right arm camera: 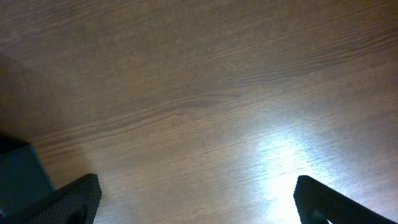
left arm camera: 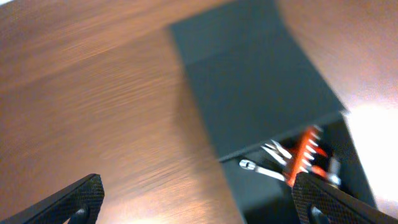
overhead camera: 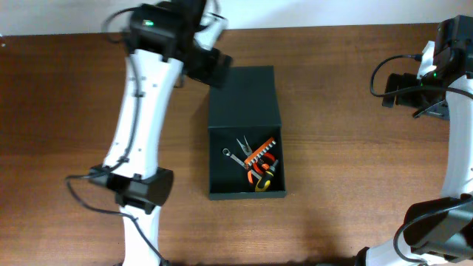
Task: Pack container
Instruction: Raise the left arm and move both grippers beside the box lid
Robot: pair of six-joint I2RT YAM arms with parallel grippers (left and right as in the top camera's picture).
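The container (overhead camera: 222,185), a dark green-black box, sits mid-table, and its flap lid (overhead camera: 244,96) extends away on the far side of the opening. Its open near half shows a silver wrench (overhead camera: 230,156), an orange tool (overhead camera: 260,152) and pliers with a screwdriver (overhead camera: 263,176). My left gripper (overhead camera: 214,65) hangs open by the lid's far left corner and holds nothing. The left wrist view looks along the lid (left arm camera: 249,93) to the tools (left arm camera: 298,158), between the widely parted left gripper (left arm camera: 196,185) fingers. My right gripper (overhead camera: 395,89) (right arm camera: 196,186) stands open over bare wood at the far right.
The brown wooden table (overhead camera: 340,162) stretches on both sides of the box. A dark box-like corner (right arm camera: 18,177) shows at the lower left of the right wrist view. The white left arm (overhead camera: 140,111) crosses the table's left side, and black cables trail by the right arm (overhead camera: 384,70).
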